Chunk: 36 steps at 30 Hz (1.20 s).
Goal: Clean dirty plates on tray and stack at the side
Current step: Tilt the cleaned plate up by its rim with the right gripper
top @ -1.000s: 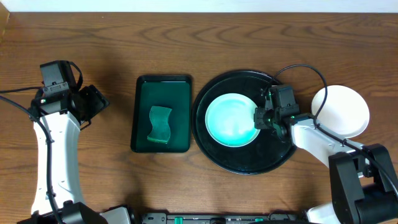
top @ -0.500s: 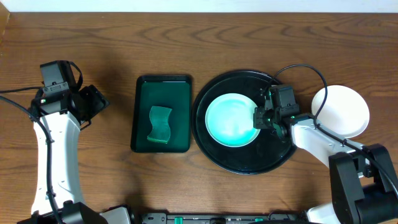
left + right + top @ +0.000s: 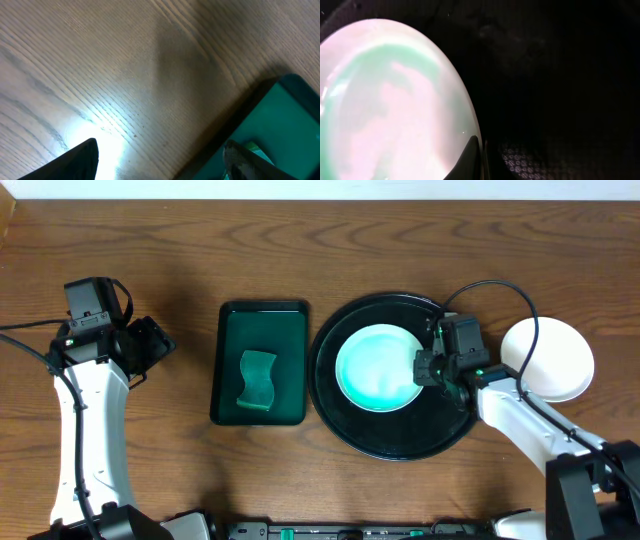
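Closest to the action, the right tool (image 3: 479, 155) is pinching fully closed on the right-hand rim of the plate (image 3: 395, 100), its two tips pressing together over the thin edge. From the wrist view the grip is reaching only a little way in from the lip.

The plate is lifting off the tray (image 3: 345, 420), slightly left of its middle, with black floor showing all round it. It is looking hard, glossy and light, and I am judging it to be a stiff thing that will not flex but will slide easily on the tray's dimpled floor and could slip out of such a shallow pinch if tilted fast. The rim is the only sensible place to take it, since the face is shallow and offers nothing else. Pale green is washing across its surface, and I cannot tell whether that is tint or a smear.

Just beyond the tray's right edge, the side plate (image 3: 550, 358) is resting on the bench (image 3: 400, 240), marking where the stack is going; I cannot tell how many are lying there.

Further left, a sponge (image 3: 257, 380) is lying in the green tray (image 3: 228, 330).

Farthest off, the left tool (image 3: 152, 345) is hanging wide open over bare wood, gripping nothing.
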Tool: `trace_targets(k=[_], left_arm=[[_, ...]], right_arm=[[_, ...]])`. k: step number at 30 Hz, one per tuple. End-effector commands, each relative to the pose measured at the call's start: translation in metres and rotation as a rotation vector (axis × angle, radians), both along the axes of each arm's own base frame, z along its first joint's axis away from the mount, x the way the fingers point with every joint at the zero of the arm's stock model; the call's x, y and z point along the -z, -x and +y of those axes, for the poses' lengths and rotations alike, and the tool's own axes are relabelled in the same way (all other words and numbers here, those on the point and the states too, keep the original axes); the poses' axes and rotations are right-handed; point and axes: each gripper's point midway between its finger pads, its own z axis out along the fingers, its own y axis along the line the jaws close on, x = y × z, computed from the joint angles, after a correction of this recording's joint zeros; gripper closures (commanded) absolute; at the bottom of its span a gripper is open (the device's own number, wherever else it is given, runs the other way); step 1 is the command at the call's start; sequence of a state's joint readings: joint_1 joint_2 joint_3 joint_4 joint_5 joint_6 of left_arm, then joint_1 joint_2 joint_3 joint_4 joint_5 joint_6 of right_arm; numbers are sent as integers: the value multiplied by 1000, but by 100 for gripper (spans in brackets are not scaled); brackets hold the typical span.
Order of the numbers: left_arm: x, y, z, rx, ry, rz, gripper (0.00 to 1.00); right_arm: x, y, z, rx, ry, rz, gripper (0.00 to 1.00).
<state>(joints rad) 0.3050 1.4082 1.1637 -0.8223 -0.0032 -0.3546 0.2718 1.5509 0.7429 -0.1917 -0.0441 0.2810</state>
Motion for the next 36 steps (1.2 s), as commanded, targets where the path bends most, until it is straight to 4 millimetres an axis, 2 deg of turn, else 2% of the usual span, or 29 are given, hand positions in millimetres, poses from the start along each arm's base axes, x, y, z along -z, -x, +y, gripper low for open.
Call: trace_targets(k=[1, 9, 22, 28, 34, 36], left_arm=[[-6, -2, 3, -8, -9, -14, 20], [-6, -2, 3, -8, -9, -13, 20], [-6, -2, 3, -8, -9, -13, 20], [-6, -2, 3, -8, -9, -14, 20], [-6, -2, 3, -7, -9, -13, 20], [-6, -2, 3, -7, -9, -14, 20]], right_arm=[[-7, -3, -9, 37, 22, -27, 99], [-21, -5, -8, 38, 11, -65, 99], [-59, -13, -6, 39, -25, -184, 99], [-71, -17, -4, 35, -41, -224, 99], [-88, -24, 21, -52, -161, -283, 99], [-101, -25, 39, -113, -251, -315, 99]])
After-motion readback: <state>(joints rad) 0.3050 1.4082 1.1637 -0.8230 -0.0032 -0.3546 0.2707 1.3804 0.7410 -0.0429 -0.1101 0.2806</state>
